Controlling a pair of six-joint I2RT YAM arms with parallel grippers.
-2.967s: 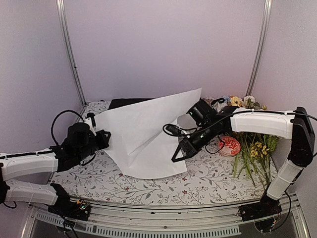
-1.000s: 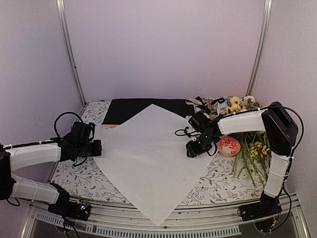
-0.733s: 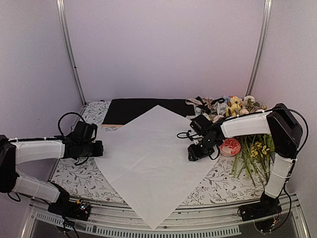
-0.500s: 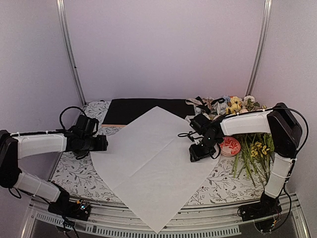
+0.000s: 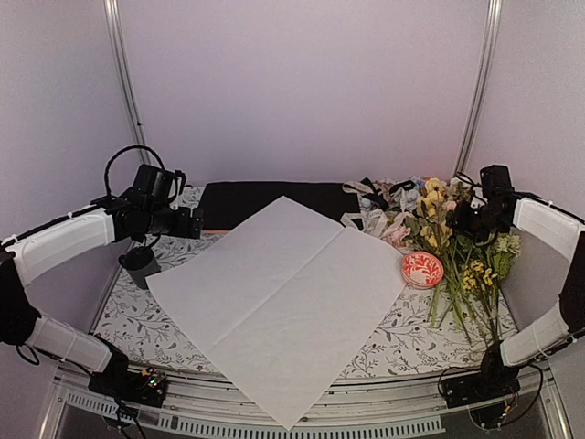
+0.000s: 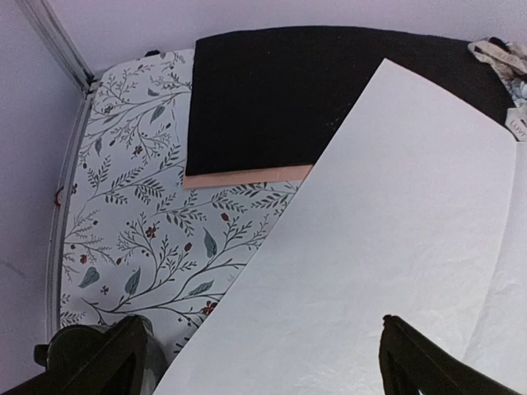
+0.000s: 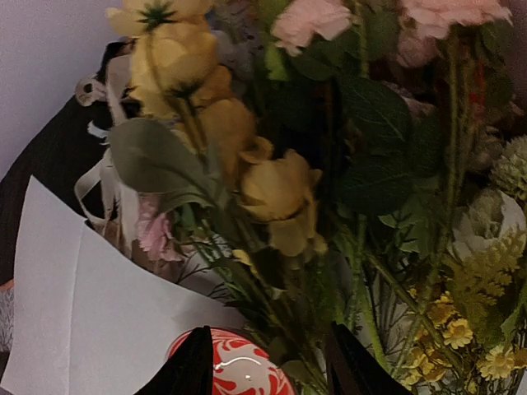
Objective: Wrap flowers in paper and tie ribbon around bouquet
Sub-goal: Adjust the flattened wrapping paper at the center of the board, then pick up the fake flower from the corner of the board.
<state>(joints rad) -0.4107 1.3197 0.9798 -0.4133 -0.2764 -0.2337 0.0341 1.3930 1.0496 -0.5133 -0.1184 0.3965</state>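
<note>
My left pincer [image 5: 189, 222] stands with its jaws wide apart and empty, raised near the far-left corner of the floral-print tabletop [image 5: 402, 338]. The large thin white paper sheet [image 5: 283, 302] lies flat and diamond-wise across the middle. Its near corner overhangs the near edge, and its far corner overlaps the black sheet [image 5: 265, 197] along the far edge.

My right pincer [image 5: 460, 219] has its jaws partly apart. It hangs over the bunch of pink and pale yellow blooms on green leafy stems [image 5: 448, 242] at the right edge. I cannot tell whether it touches them. The round red-and-white patterned disc [image 5: 422, 269] sits between the paper's right corner and the stems.
</note>
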